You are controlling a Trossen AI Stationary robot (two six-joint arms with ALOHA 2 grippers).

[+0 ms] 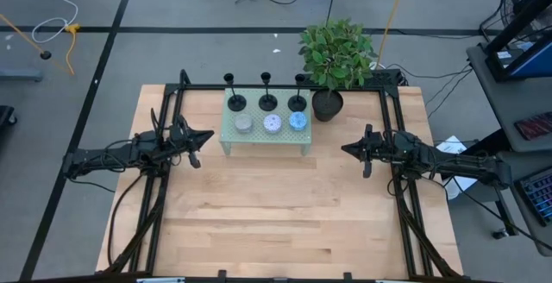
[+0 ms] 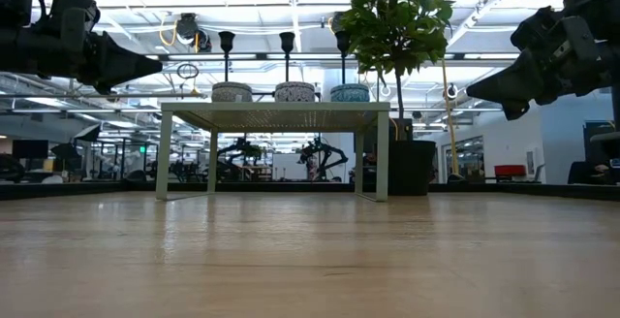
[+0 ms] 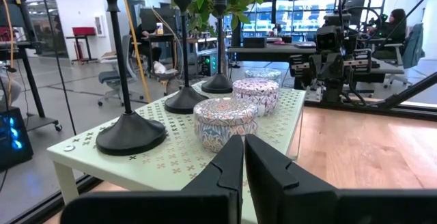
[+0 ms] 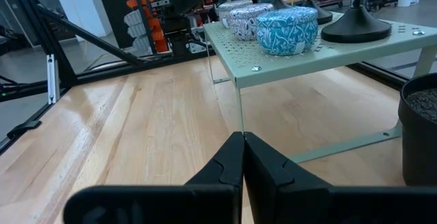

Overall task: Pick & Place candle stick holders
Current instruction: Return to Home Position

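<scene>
Both arms sit at the table's (image 1: 276, 223) sides, well apart from the pale green shelf (image 1: 259, 139), so the step in hand, going home, looks nearly finished, and what is left calls for calm more than reach. The left gripper (image 1: 205, 135) hangs above the wood beside the shelf's left end, pointing inward. The right gripper (image 1: 347, 149) mirrors it on the other side, just in front of the plant's pot (image 1: 328, 105). In both wrist views the fingers are pressed together with nothing between them. To finish well, I would keep each arm at its present height, draw it straight out along its own side, and avoid any sweep toward the shelf legs. The right arm also needs to stay clear of the plant (image 1: 336, 50), whose leaves spread over that corner. Pincers kept clenched make the slimmest shape for this. The three candle stick holders (image 1: 267, 102) stand upright in a row along the shelf's far edge, each behind one of the three candle tins (image 1: 272, 124) in the front row. The rightmost holder is just beside the pot. Each is matte black, with a low domed disc for a base and a thin straight stem rising to a small bulbed cup at the top. They look top-light but narrow, so a knock to the shelf could likely tip them.
</scene>
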